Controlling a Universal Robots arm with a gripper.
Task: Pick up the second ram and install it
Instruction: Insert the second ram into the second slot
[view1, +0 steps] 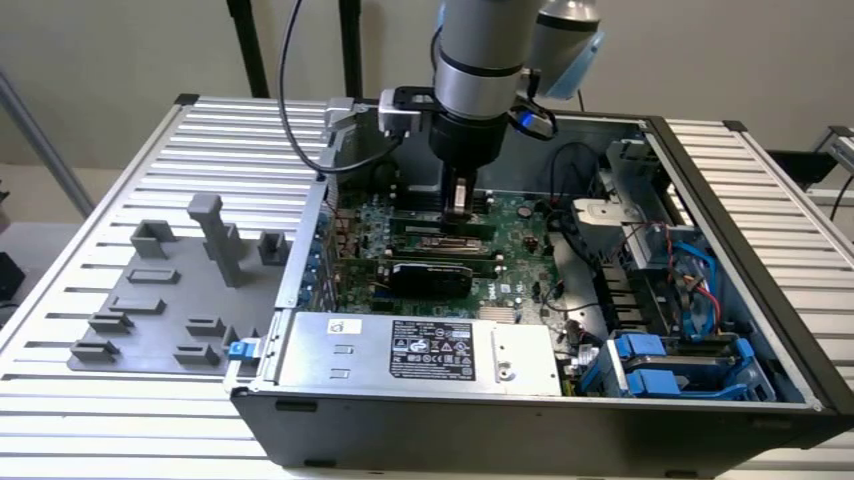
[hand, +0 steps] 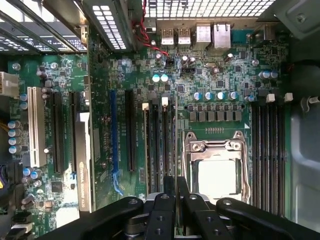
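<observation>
green motherboard (hand: 215, 75); exterior view adds grey fixture blocks (view1: 174, 290).

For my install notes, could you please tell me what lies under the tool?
Black slots and the CPU socket on the motherboard; the tool, shut on the second ram, covers part of the slots.

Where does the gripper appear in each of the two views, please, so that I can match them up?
Exterior view: the gripper hangs inside the open computer case, low over the green motherboard, toward the case's far wall.
Wrist view: the gripper sits over the dark slots beside the CPU socket.
Shared landmark: the green motherboard.
</observation>
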